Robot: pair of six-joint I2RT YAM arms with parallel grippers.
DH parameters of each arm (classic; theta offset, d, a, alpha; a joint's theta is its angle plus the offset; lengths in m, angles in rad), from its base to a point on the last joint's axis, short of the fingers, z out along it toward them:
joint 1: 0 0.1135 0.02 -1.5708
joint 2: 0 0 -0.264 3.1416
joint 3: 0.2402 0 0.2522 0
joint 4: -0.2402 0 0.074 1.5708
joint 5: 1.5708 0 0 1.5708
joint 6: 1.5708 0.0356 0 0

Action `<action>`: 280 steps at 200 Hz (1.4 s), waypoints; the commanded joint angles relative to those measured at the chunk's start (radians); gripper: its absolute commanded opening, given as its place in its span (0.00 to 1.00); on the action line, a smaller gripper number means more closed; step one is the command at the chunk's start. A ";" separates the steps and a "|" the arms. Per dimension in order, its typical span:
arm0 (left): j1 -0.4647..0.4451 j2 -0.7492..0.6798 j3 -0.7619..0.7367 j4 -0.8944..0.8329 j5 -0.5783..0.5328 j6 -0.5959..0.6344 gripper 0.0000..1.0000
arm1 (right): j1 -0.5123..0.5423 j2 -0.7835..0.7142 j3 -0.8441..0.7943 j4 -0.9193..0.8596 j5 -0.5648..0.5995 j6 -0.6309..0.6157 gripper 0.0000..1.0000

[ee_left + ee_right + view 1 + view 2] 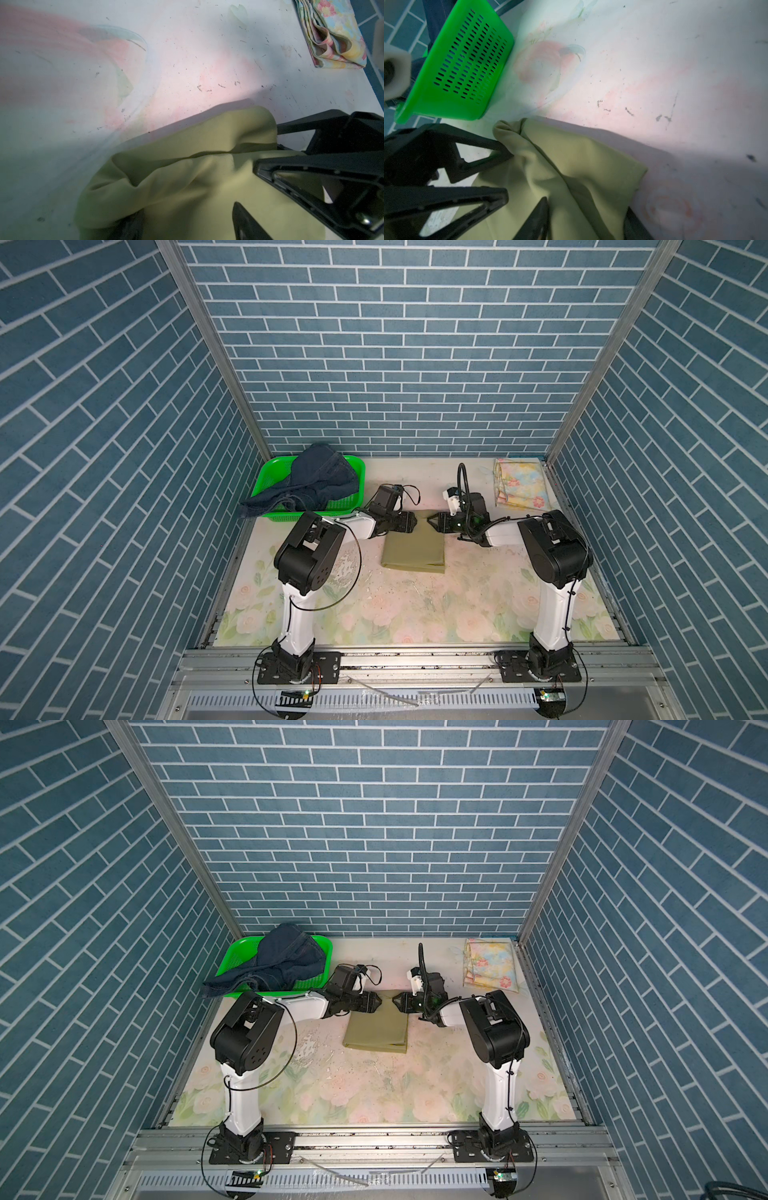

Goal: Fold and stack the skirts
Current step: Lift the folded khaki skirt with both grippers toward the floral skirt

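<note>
**A:** Where is the olive-khaki skirt [415, 558] [377, 1036]?

**B:** In the middle of the bench [415, 605]. It is folded into a rough rectangle, as both top views show. The near part lies flat. The far edge is bunched and raised a little, and the wrist views show a shadow on the bench beneath it.

**A:** And the arms?

**B:** Both reach in to that far edge. The left gripper [415, 522] is at the far-left corner and the right gripper [430, 521] is at the far-right corner. Their tips point at each other and are close together.

**A:** Are they clamped on the cloth?

**B:** I cannot tell for either one. In each wrist view the gripper's own fingers stand apart with olive cloth bunched between them. Whether the cloth is pinched or only lies loose there is unclear.

**A:** Where are the other skirts?

**B:** The floral skirt [519, 485] lies folded in the far right corner of the bench, well apart from the olive one. The denim skirt [316, 481] is heaped unfolded in the green basket [270, 477] at the far left. One end of it spills over the basket's near rim.
</note>
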 commanded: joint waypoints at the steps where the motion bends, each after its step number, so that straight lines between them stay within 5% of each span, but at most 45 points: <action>1: 0.014 0.022 -0.031 -0.066 -0.013 -0.007 0.69 | 0.033 0.059 -0.014 -0.208 -0.024 -0.024 0.38; 25: 0.014 0.025 -0.028 -0.067 -0.010 -0.007 0.69 | 0.048 0.063 -0.005 -0.230 -0.044 -0.057 0.25; 51: 0.014 0.026 -0.009 -0.076 0.000 -0.015 0.68 | 0.059 0.041 0.007 -0.233 -0.045 -0.087 0.00; 93: 0.013 -0.119 0.047 -0.123 0.023 -0.028 0.78 | 0.054 -0.075 0.066 -0.312 0.030 -0.111 0.00; 158: 0.013 -0.406 -0.062 -0.131 0.025 -0.105 0.90 | 0.024 -0.257 0.215 -0.591 0.316 -0.200 0.00; 208: 0.014 -0.524 -0.123 -0.163 0.019 -0.117 0.90 | -0.037 -0.224 0.375 -0.687 0.435 -0.209 0.00; 280: 0.014 -0.471 -0.130 -0.116 0.054 -0.117 0.89 | -0.156 -0.086 0.632 -0.727 0.599 -0.124 0.00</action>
